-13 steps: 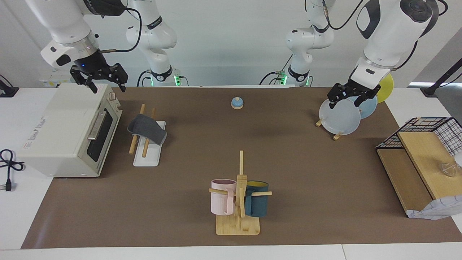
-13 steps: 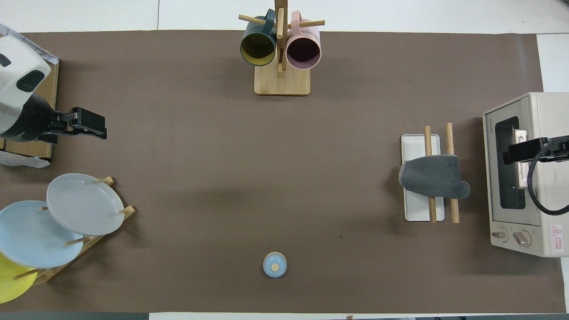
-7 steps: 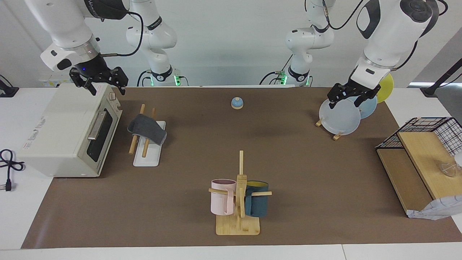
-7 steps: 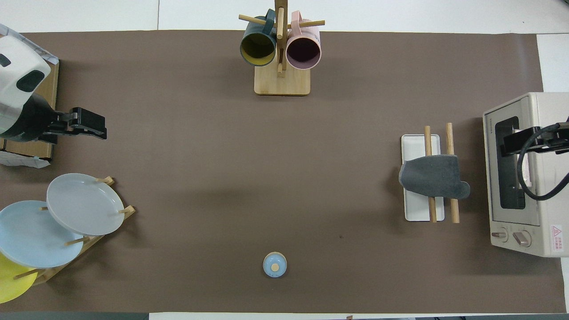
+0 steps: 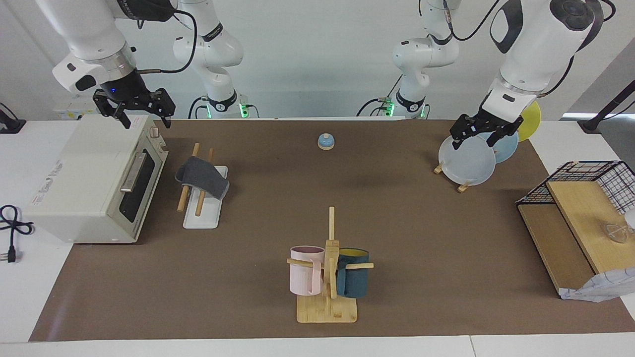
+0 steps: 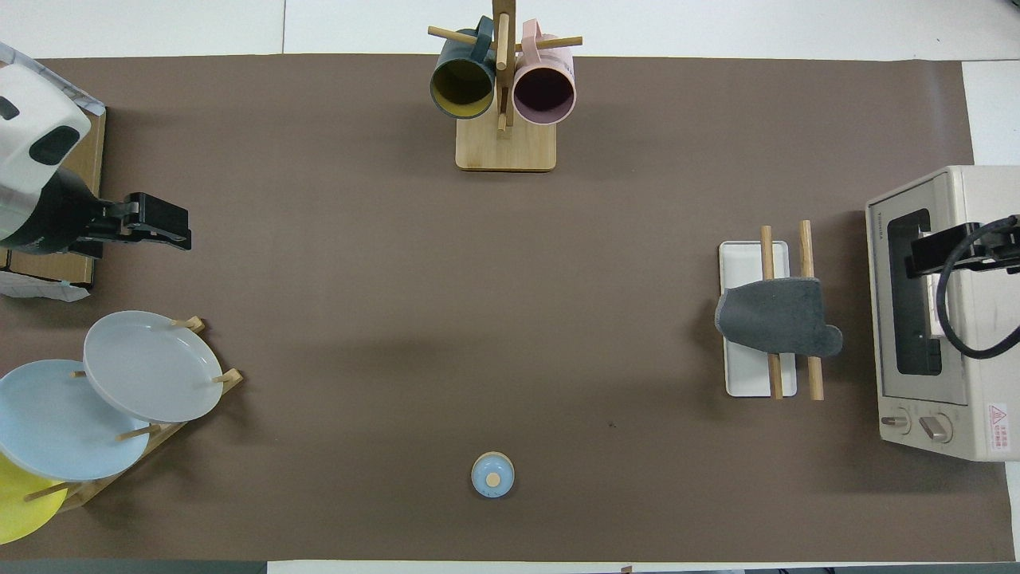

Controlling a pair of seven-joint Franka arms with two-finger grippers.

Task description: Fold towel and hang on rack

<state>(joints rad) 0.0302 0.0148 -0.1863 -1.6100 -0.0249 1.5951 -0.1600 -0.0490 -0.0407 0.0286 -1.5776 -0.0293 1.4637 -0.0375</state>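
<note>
One toaster oven (image 5: 94, 181), my right gripper (image 5: 145, 118) spread wide above it. One rack (image 5: 202, 187) just beside the oven, one towel (image 5: 202, 177) draped grey-side-out over both its rods, clear of both my grippers. Left gripper (image 5: 477, 141) open beside three plates (image 5: 467, 161). Two mugs (image 5: 327, 270).

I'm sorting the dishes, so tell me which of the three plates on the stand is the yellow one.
The yellow plate is the one nearest the robots on the stand; the two plates farther out are pale blue and grey.
</note>
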